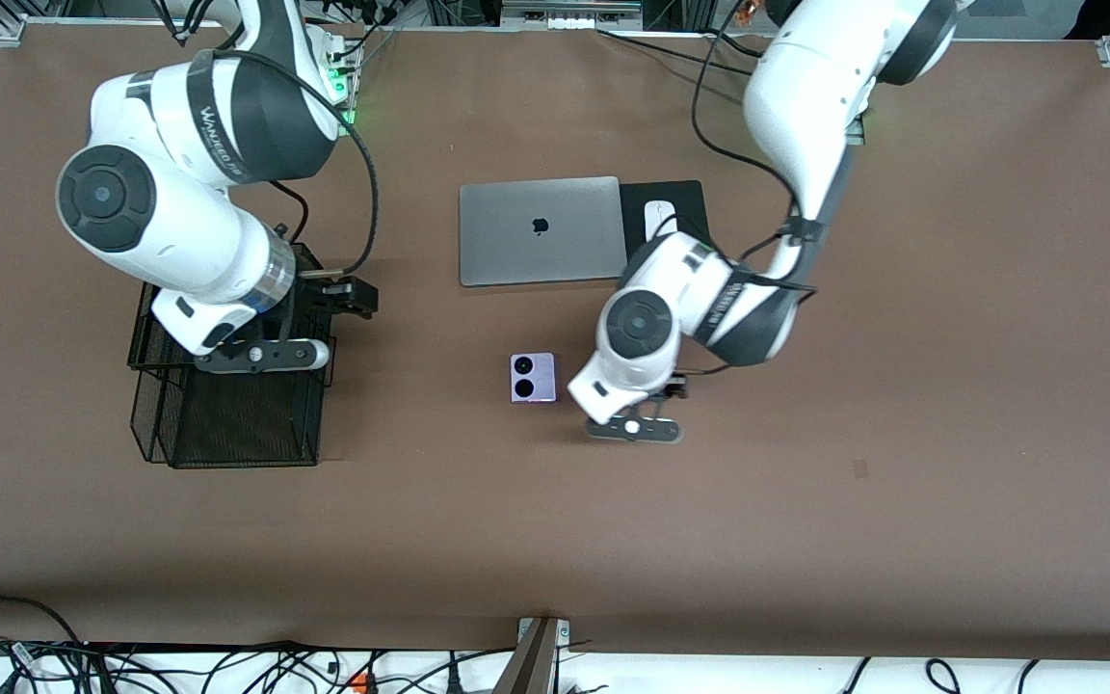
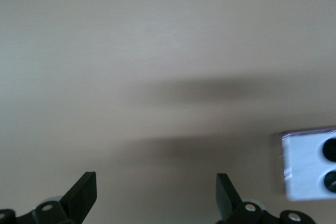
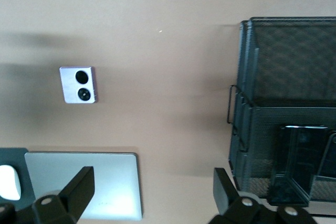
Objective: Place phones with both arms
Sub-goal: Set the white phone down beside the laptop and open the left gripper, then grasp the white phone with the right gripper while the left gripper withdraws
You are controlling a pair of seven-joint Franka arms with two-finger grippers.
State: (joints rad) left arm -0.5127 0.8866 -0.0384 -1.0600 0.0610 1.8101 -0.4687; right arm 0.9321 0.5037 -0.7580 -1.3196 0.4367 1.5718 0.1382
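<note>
Bare table round lilac phone (image 1: 532, 377) (left tool (image 1: 634, 424) beside); laptop (image 1: 541, 231) lies well beyond farther edge.

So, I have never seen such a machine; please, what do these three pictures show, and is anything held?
Two white robot arms work at a brown table. The wide picture looks down from above; the other two come from cameras on each arm's wrist. The left claw hangs open over the table beside the lilac-white phone, holding nothing. The right claw is open and empty above a black mesh basket, where a black phone stands. A closed silver laptop and a white mouse on a black pad lie near the arms' bases.
</note>
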